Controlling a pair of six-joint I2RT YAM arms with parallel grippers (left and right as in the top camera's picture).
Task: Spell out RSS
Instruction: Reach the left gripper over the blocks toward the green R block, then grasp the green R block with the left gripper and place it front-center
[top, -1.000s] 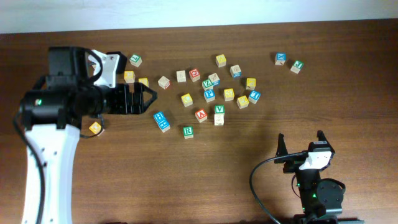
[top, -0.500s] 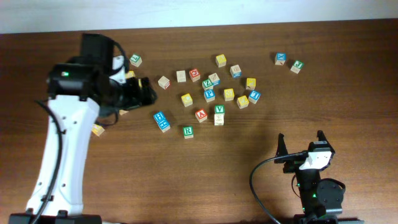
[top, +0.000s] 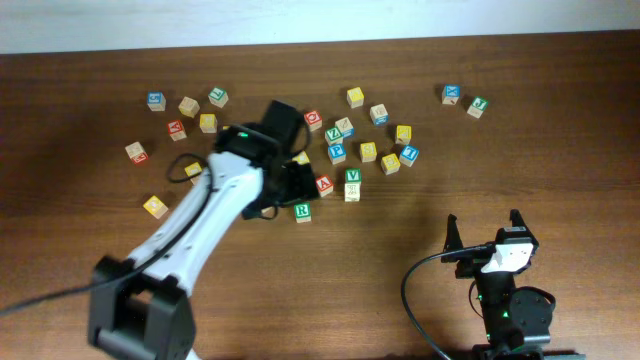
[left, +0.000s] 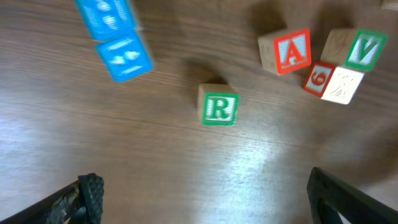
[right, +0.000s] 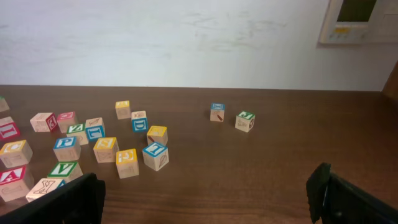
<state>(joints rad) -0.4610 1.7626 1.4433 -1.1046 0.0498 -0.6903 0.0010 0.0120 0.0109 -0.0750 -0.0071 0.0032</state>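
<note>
A wooden block with a green R (top: 302, 211) lies flat on the table, in front of the main scatter of letter blocks. In the left wrist view the R block (left: 218, 109) lies ahead of my left gripper (left: 205, 202), between the lines of its two fingers. That gripper is open and empty, and in the overhead view it (top: 290, 187) hovers just behind and left of the R block. My right gripper (top: 485, 232) is open and empty at the front right, and it also shows in the right wrist view (right: 205, 199). I cannot read an S on any block.
Two blue blocks (left: 115, 37) lie left of the R block. A red A block (left: 286, 51), a green V block (left: 364, 48) and a red 6 block (left: 329, 81) lie to its right. Several more blocks (top: 340, 130) spread across the back, and some (top: 155, 150) at the far left.
My left arm has swung from the table's left side to the middle, with its gripper now by the R block. Blocks at the far left are uncovered. The right arm has not moved.
</note>
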